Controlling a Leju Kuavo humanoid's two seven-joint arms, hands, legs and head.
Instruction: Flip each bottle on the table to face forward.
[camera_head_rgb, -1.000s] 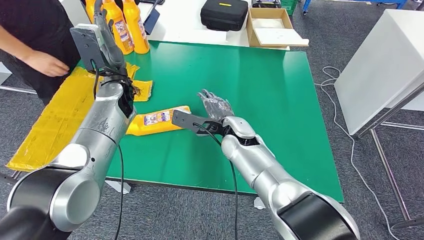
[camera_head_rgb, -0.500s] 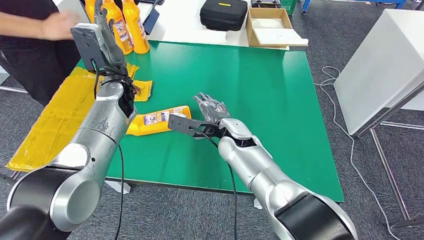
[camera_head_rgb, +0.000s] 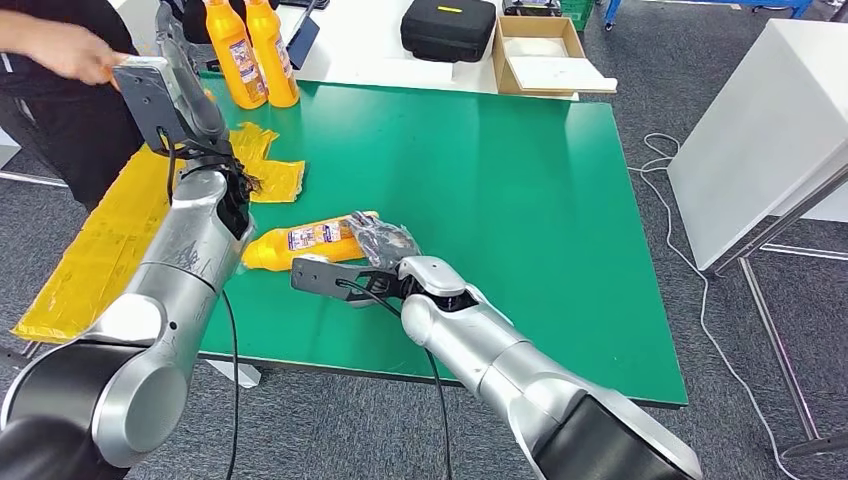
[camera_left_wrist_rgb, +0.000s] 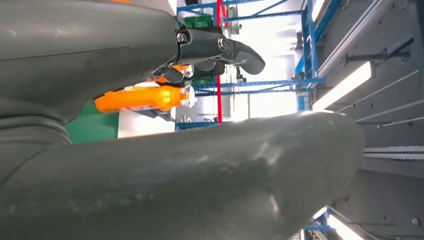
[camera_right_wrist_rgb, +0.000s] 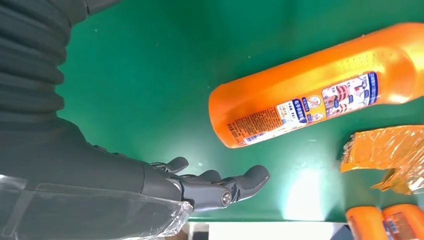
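Note:
An orange bottle (camera_head_rgb: 305, 241) lies on its side on the green table (camera_head_rgb: 520, 180), label up and cap end pointing left. In the right wrist view the bottle (camera_right_wrist_rgb: 310, 100) lies just beyond my fingers, with a gap between. My right hand (camera_head_rgb: 380, 238) hovers at the bottle's base end, and its fingers (camera_right_wrist_rgb: 220, 187) are stretched out and hold nothing. Two more orange bottles (camera_head_rgb: 250, 50) stand upright at the table's back left corner. My left hand (camera_left_wrist_rgb: 215, 47) is raised high near them, thumb apart from the fingers, holding nothing.
Crumpled yellow wrapping (camera_head_rgb: 262, 170) lies on the table behind the lying bottle. A yellow sheet (camera_head_rgb: 90, 240) hangs at the left. A person's arm (camera_head_rgb: 55, 45) reaches in at the top left. Behind the table are a black case (camera_head_rgb: 448, 28) and a cardboard box (camera_head_rgb: 540, 50).
My right hand has drawn back and to the left, from right of the bottle to its base end. My left arm has shifted left. The person's hand has risen.

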